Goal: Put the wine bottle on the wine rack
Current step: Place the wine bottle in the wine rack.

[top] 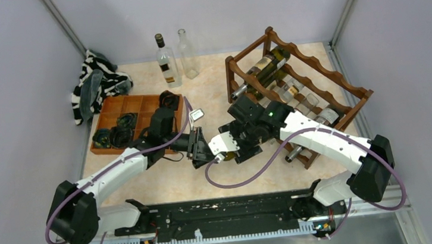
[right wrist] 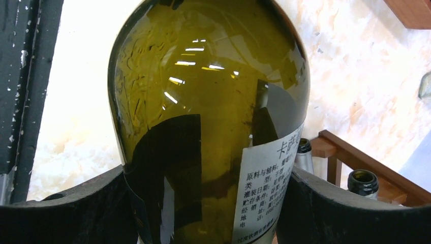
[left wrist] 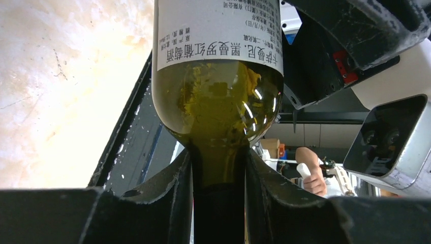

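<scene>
As 2 tools (left wrist: 218, 203) (right wrist: 206, 203) clamp, bottle (right wrist: 203, 101) hangs.

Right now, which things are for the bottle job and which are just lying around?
For the job:
wine bottle, gripped at its neck by the left fingers and round its body by the right fingers
wine rack

Just lying about:
compartment tray
striped cloth
labelled bottle standing at the back
clear bottle beside it
</scene>
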`<control>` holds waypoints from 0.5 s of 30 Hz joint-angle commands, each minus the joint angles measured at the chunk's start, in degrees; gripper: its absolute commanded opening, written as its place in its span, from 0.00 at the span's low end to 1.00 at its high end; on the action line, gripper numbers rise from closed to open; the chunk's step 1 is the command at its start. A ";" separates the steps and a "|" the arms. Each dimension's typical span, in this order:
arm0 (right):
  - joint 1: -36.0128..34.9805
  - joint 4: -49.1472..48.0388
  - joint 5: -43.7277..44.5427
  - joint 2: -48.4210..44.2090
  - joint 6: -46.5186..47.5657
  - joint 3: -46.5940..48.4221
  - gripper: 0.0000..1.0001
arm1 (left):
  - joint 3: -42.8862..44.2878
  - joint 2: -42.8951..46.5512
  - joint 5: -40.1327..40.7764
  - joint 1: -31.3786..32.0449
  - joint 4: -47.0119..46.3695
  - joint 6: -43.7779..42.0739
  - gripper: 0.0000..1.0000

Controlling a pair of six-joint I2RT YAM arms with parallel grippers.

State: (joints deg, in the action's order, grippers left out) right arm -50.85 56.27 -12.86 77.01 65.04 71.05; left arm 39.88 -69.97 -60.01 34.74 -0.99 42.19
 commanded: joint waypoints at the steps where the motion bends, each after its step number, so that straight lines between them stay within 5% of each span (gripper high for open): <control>1: -0.48 -5.53 -0.25 -0.84 -2.27 3.55 0.00 | -0.58 -0.98 -2.92 0.28 -2.11 -0.89 0.23; 4: -0.50 -5.67 0.65 -0.89 -2.40 2.90 0.00 | -0.74 -0.91 -4.19 0.32 -2.33 -1.15 0.13; 8: -0.48 -5.95 0.48 -0.75 -2.65 2.67 0.05 | -0.95 -1.08 -5.26 0.19 -2.34 -1.74 0.27; 11: -0.48 -5.84 0.12 -0.71 -2.87 2.69 0.09 | -1.35 -0.81 -5.80 0.16 -2.70 -2.08 0.27; 15: -0.48 -5.52 -0.28 -0.75 -3.34 2.68 0.22 | -2.16 -0.14 -6.53 0.16 -3.79 -2.42 0.01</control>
State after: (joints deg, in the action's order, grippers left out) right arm -50.92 56.82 -12.58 77.38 63.79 71.00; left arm 39.13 -70.94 -61.93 34.46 -2.17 41.89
